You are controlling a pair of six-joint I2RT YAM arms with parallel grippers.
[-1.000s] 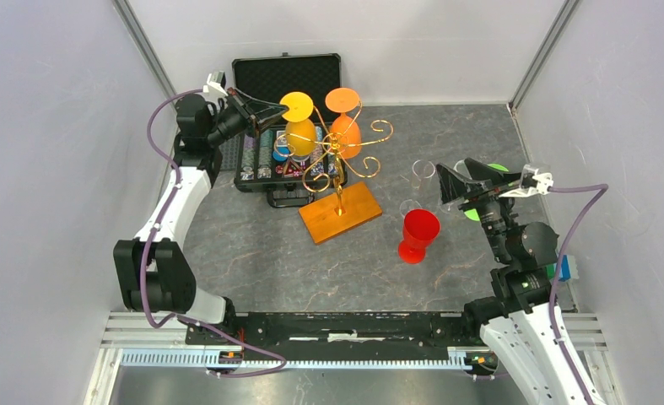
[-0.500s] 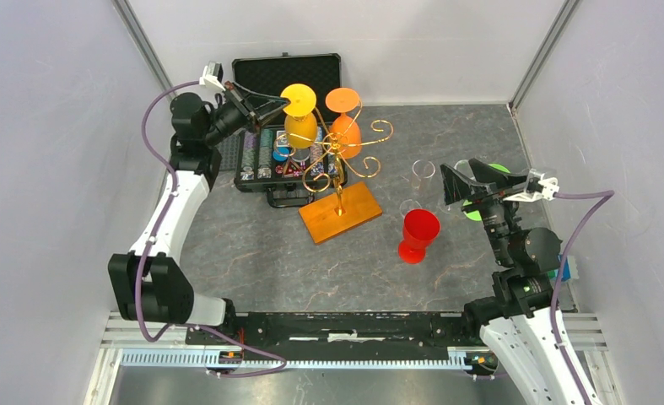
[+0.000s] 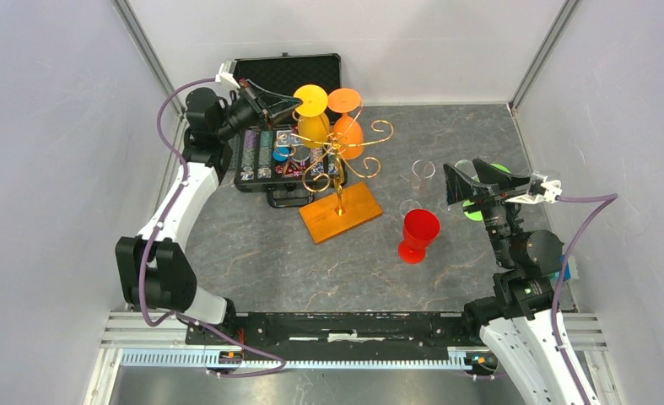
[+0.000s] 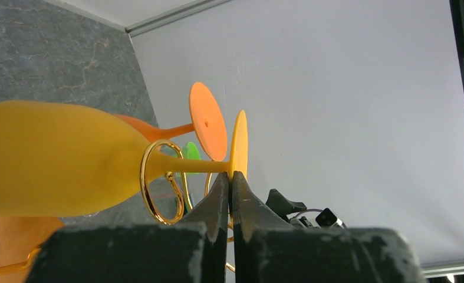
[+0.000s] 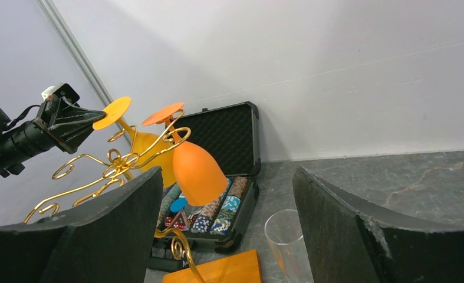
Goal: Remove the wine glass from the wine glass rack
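The golden wire rack (image 3: 338,160) stands on its wooden base (image 3: 340,211) at mid-table. A yellow wine glass (image 3: 313,126) and an orange wine glass (image 3: 348,135) hang upside down from it. My left gripper (image 3: 293,103) is shut on the edge of the yellow glass's round foot (image 4: 239,141). In the left wrist view the fingertips (image 4: 220,191) pinch that foot, and the stem passes through a golden ring (image 4: 150,194) of the rack. My right gripper (image 3: 459,186) is open and empty, well right of the rack.
An open black case of chips (image 3: 265,152) lies behind and left of the rack. A red glass (image 3: 418,234) stands right of the wooden base, with a clear glass (image 3: 423,173) behind it. Something green (image 3: 499,169) sits by the right gripper. Grey walls close in both sides.
My left gripper has moved right and slightly back, carrying the yellow glass's foot closer to the orange glass's foot. The right arm has shifted slightly.
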